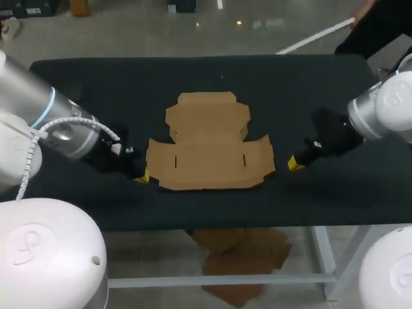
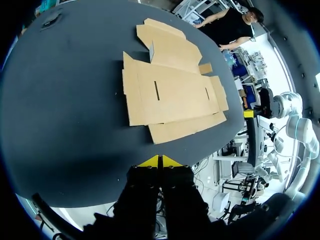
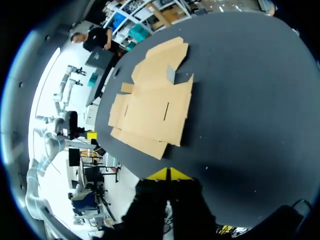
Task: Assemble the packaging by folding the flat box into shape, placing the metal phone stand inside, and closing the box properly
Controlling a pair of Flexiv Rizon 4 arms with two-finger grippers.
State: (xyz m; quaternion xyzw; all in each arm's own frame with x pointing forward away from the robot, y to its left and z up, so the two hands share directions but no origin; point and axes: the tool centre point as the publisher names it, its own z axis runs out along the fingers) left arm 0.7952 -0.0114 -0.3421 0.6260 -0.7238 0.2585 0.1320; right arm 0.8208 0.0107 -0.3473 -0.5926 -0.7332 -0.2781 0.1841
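Note:
A flat, unfolded brown cardboard box lies in the middle of the black table. My left gripper sits just off the box's front left corner, its yellow tips pressed together and holding nothing. My right gripper is a little beyond the box's right flap, also shut and empty. In the left wrist view the box lies ahead of the shut gripper. The right wrist view shows the box ahead of its shut gripper. The metal phone stand lies at the back left of the table.
More brown cardboard sheets lie under the table by its front edge. The table's front edge runs close behind both grippers. Bare black tabletop lies around the box on all sides.

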